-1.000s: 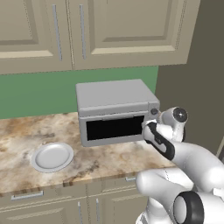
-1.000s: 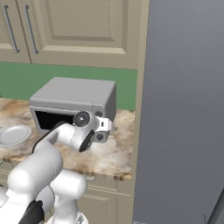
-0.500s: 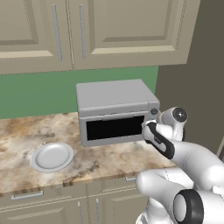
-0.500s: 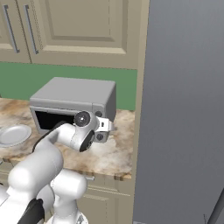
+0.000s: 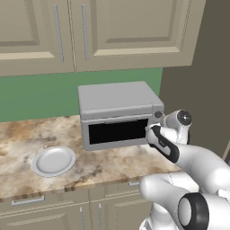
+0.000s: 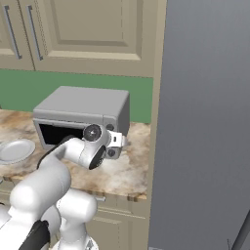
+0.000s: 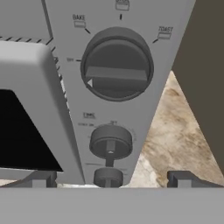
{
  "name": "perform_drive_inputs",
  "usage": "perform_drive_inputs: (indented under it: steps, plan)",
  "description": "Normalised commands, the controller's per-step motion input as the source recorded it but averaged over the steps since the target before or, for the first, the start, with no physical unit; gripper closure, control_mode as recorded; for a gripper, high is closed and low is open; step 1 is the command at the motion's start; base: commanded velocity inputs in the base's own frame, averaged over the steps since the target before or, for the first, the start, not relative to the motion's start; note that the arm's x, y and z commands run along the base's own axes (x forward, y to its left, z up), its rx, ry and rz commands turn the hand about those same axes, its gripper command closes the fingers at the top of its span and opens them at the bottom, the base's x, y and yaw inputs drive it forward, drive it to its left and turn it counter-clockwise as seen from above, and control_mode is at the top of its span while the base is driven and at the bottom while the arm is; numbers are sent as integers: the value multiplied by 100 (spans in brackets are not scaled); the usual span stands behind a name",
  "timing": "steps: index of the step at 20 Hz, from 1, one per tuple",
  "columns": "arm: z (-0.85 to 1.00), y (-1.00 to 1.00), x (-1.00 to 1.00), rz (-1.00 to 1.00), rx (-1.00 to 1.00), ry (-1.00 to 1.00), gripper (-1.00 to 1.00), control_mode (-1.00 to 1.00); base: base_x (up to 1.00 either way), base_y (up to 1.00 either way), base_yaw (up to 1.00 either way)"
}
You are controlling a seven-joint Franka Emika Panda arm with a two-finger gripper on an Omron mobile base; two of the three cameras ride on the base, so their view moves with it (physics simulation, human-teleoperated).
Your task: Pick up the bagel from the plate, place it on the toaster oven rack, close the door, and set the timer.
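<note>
I have the gripper [image 7: 109, 179] spread open and empty, facing the timer knob [image 7: 110, 142] at six o'clock below the big dial [image 7: 117, 64]. The door [image 5: 117, 131] looks shut, so only the timer remains. The plate [image 5: 54, 161] sits bare; I judge the bagel is inside, unseen.

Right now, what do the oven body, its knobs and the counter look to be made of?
Toaster oven: matte grey metal, judging by its flat, even sheen; painted plastic is possible. Large knob and small knob: dark matte plastic, no gloss. Counter: polished stone, with mottled beige-brown veining, possibly laminate. All of it is rendered.
</note>
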Motion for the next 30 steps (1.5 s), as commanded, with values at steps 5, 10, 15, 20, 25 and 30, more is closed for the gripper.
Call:
perform_drive_inputs:
  steps: [5,10,15,20,25,30]
  plan:
    - [-3,0,0,0,0,0,-100,-100,0,0,0]
    - [-4,0,0,0,0,0,-100,-100,0,0,0]
    - [-8,0,0,0,0,0,-100,-100,0,0,0]
    - [-5,0,9,0,0,0,-100,-100,0,0,0]
    - [0,0,20,0,0,0,-100,-100,0,0,0]
    - [0,0,16,0,0,0,-100,-100,0,0,0]
